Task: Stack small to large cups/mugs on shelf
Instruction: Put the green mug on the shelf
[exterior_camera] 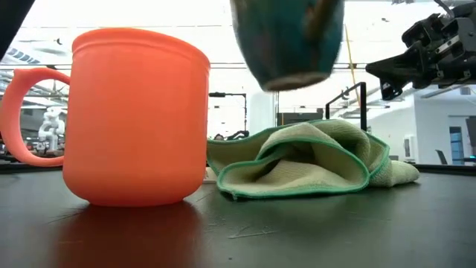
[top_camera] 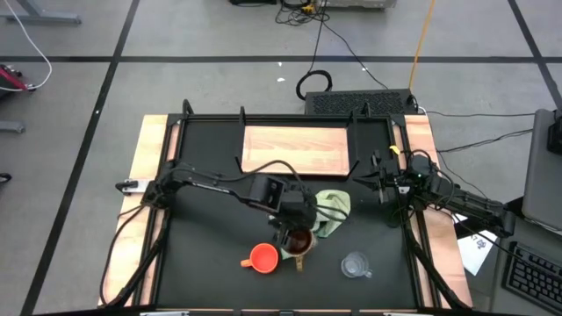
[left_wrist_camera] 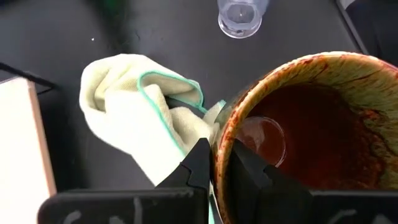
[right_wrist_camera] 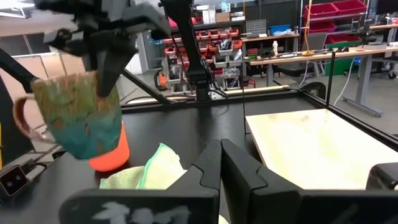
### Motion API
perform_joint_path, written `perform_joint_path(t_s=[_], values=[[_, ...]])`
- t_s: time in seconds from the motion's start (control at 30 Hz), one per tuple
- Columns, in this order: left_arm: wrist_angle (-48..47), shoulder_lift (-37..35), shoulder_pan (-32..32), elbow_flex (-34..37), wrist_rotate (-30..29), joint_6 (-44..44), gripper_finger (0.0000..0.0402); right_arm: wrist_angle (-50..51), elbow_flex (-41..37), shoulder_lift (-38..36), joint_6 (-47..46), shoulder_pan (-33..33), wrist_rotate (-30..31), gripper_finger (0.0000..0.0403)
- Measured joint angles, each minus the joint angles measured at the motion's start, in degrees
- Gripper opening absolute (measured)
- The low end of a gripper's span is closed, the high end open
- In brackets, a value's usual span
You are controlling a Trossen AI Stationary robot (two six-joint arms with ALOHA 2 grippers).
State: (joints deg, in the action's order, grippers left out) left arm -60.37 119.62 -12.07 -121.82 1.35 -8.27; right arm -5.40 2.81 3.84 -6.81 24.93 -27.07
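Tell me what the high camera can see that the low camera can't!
Only the high view shows the wooden shelf, the clear glass cup and the left gripper pinching the brown mug's rim. Only the low view shows that mug lifted clear off the table, its teal-glazed outside, and the room behind. Both show the orange cup, the green cloth and the right gripper waiting off to the side.

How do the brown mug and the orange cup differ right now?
The brown mug hangs above the table, tilted, its rim clamped by the left gripper; the orange cup stands upright on the tabletop, untouched. The brown mug is mottled glossy brown and teal; the orange cup is plain matte orange. Both have a side handle and are empty.
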Motion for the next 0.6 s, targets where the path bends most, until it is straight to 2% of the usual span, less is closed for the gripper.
perform_joint_path(t_s=[0.27,0.37,0.6], values=[[-7.44,-1.64,2.14,0.0,-1.65,2.61,0.0035,0.06,0.0,0.0,-0.02,-0.02,0.0,0.0],[-9.59,-1.6,2.73,0.0,-0.47,2.82,0.0035,0.06,-0.02,0.0,-0.02,-0.02,0.0,0.0],[-8.34,-1.6,3.1,0.0,1.33,1.72,0.0035,0.06,-0.01,0.0,-0.02,-0.02,0.0,0.0]])
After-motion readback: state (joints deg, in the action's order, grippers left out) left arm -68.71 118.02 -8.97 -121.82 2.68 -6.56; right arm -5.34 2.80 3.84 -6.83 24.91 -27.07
